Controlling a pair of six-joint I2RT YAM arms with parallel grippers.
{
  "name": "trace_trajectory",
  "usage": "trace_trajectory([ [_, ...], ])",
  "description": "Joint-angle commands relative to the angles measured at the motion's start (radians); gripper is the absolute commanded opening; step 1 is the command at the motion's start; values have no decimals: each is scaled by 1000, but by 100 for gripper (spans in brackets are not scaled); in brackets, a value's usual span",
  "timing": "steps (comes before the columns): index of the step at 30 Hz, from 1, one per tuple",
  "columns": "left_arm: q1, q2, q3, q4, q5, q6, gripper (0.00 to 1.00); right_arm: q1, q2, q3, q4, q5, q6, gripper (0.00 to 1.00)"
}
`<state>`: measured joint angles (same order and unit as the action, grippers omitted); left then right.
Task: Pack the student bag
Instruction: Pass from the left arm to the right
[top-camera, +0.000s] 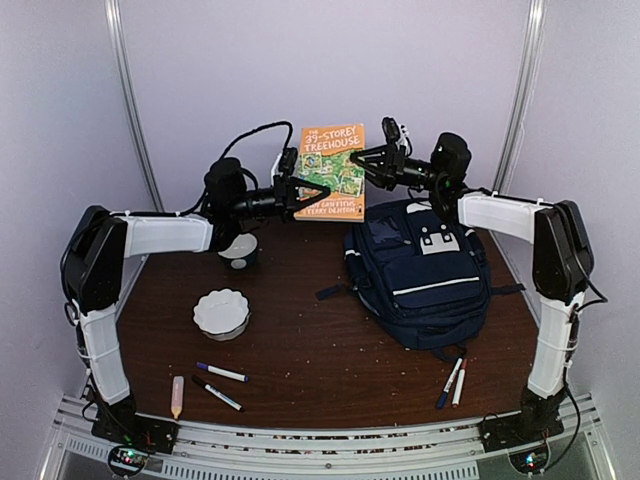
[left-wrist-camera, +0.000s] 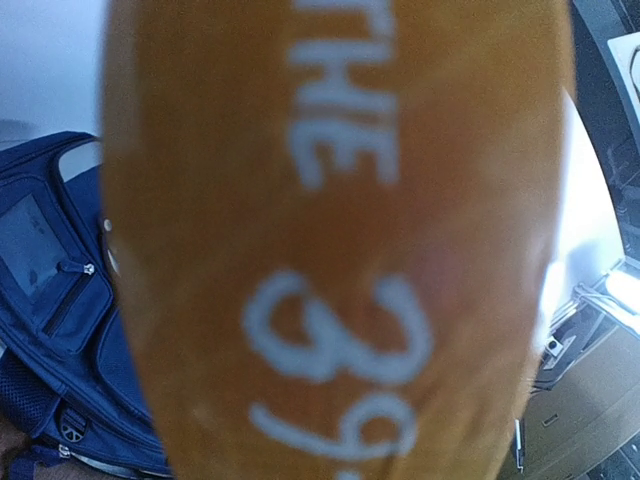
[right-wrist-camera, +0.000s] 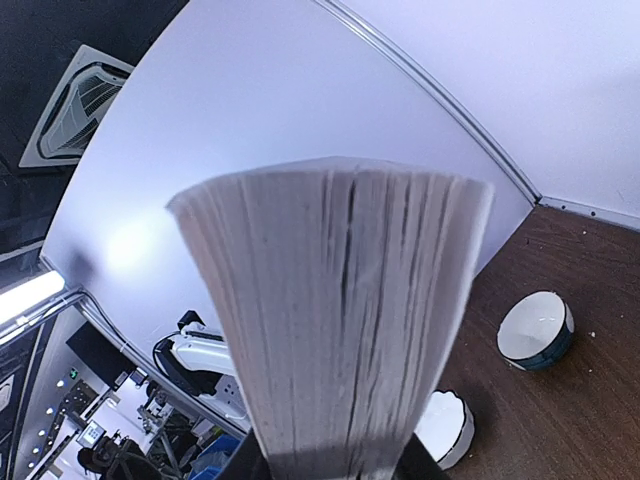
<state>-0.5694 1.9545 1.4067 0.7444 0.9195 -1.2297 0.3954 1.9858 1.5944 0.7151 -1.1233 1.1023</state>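
An orange paperback book (top-camera: 332, 172) hangs upright in the air behind the student bag (top-camera: 425, 275), a navy backpack lying flat on the brown table. My left gripper (top-camera: 300, 190) is shut on the book's spine side, and the orange spine (left-wrist-camera: 340, 240) fills the left wrist view, hiding the fingers. My right gripper (top-camera: 368, 160) is closed on the opposite edge. In the right wrist view the grey page block (right-wrist-camera: 340, 330) sits between the two black fingers (right-wrist-camera: 250, 468). The bag (left-wrist-camera: 50, 300) shows below the book on the right.
A white fluted dish (top-camera: 221, 313) and a dark-rimmed bowl (top-camera: 240, 252) stand left of the bag. Two markers (top-camera: 222, 372) and a pink stick (top-camera: 177, 396) lie near the front left. Two more markers (top-camera: 450, 382) lie at the front right.
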Motion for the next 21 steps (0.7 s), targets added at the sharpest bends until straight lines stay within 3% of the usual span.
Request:
trace_trajectory([
  [1, -3, -1, 2, 112, 21, 5, 0, 7, 15, 55, -31, 8, -5, 21],
  [5, -3, -1, -3, 86, 22, 31, 0, 5, 2, 54, -152, 28, -82, 4],
  [9, -3, -12, -7, -56, -1, 135, 32, -10, -19, 38, -184, 34, -103, 0],
  [13, -2, -37, 2, -309, -70, 339, 46, -63, -76, 13, -249, 49, -152, 0],
  [17, -2, -62, 23, -559, -169, 532, 51, -124, -171, 24, -603, 104, -451, 0],
  [21, -9, -59, 51, -698, -230, 649, 54, -204, -266, -10, -829, 167, -650, 0],
])
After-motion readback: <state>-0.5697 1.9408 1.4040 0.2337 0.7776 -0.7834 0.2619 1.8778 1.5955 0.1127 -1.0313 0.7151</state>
